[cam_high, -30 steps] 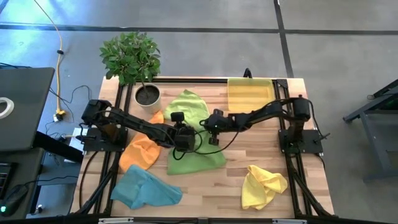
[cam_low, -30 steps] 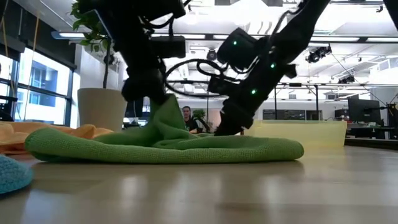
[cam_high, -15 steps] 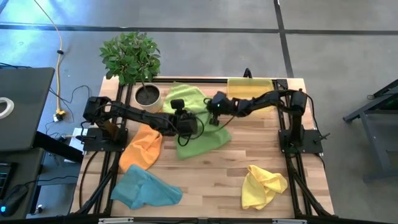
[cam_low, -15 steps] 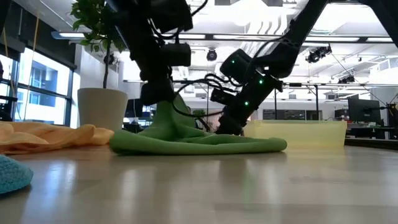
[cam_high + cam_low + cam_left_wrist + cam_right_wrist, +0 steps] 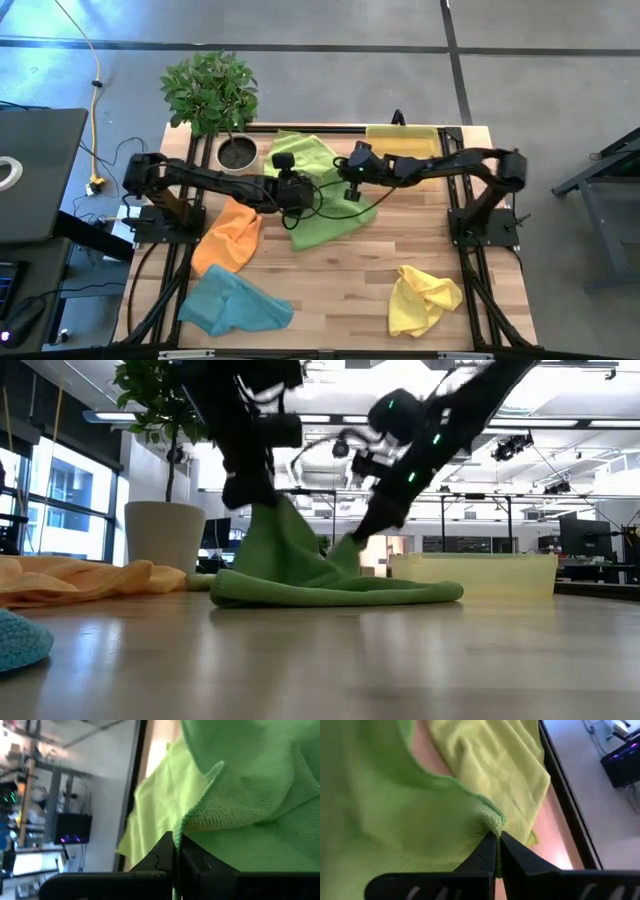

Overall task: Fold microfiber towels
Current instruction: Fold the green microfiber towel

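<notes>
While lifted off the table point(image 5: 330, 265), green towel point(image 5: 325, 215) corners clamped in both jaws.

Lime green towel point(image 5: 330, 215): soft matt cloth, fine looped fuzzy weave, clear in the left wrist view point(image 5: 260, 795) and right wrist view point(image 5: 380, 820). Orange towel, light blue towel point(image 5: 235, 303), yellow towel point(image 5: 422, 297): same matt fuzzy cloth. Tabletop point(image 5: 340, 280): pale wood strips, smooth, slight sheen in the low view point(image 5: 350, 660). Tray point(image 5: 402, 150): translucent yellow plastic, smooth. Pot point(image 5: 165, 532): smooth, matt, cream. Both arms: dark matt plastic or metal.
</notes>
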